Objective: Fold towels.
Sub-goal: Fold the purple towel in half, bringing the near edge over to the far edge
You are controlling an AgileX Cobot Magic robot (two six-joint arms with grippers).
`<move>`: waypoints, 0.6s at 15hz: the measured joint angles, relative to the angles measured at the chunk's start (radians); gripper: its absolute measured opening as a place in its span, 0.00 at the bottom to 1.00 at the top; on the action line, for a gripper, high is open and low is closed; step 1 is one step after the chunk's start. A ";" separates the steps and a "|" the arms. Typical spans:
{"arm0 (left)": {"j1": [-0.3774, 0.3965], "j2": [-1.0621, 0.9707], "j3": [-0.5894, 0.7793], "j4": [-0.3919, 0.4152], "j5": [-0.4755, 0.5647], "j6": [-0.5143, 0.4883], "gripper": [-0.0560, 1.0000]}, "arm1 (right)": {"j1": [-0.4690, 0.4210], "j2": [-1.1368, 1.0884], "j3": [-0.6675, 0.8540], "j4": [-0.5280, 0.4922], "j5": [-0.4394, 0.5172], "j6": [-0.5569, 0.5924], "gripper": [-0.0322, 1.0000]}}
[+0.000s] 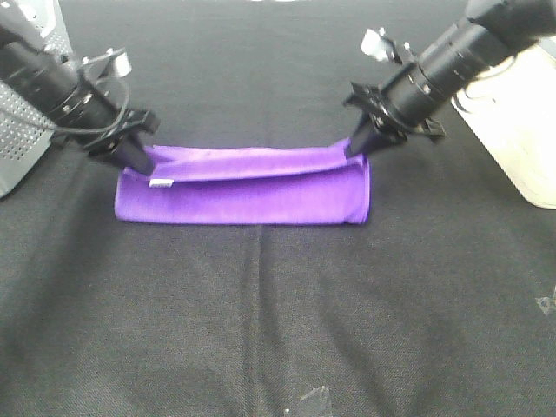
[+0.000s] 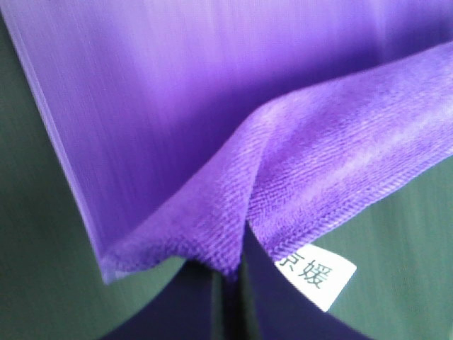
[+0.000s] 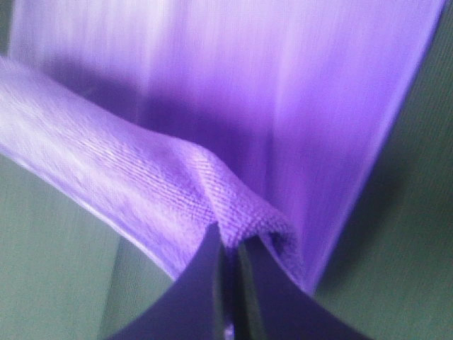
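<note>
The towel (image 1: 243,195) lay half-folded mid desk (image 1: 261,330), with the left pincer (image 1: 142,162) and right pincer (image 1: 355,148) each clamped shut on a far corner. I'd move both level and together so the edges lined up.

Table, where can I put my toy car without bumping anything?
The biggest bare patch is the black tabletop in front of the purple towel. More room lies behind it, between the left fingers and right fingers. Crowded: the towel's far corners, which they pinch.

Left arm (image 1: 52,82) slanting down inward, left fingers (image 1: 135,159) pinched closed, right arm (image 1: 443,65) mirroring, right fingers (image 1: 360,141) pinched closed
</note>
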 joint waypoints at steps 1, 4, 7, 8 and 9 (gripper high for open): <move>0.000 0.026 -0.050 0.000 0.000 0.000 0.05 | 0.000 0.038 -0.065 -0.014 0.007 0.015 0.04; 0.000 0.104 -0.170 0.003 0.000 0.000 0.05 | 0.000 0.137 -0.197 -0.081 0.033 0.074 0.04; 0.000 0.175 -0.257 0.003 0.001 -0.007 0.05 | 0.000 0.180 -0.245 -0.110 0.021 0.084 0.04; 0.000 0.194 -0.280 0.003 0.001 -0.007 0.05 | 0.000 0.183 -0.249 -0.118 0.008 0.084 0.04; 0.000 0.209 -0.298 0.003 0.001 -0.008 0.05 | 0.000 0.183 -0.249 -0.127 -0.012 0.088 0.04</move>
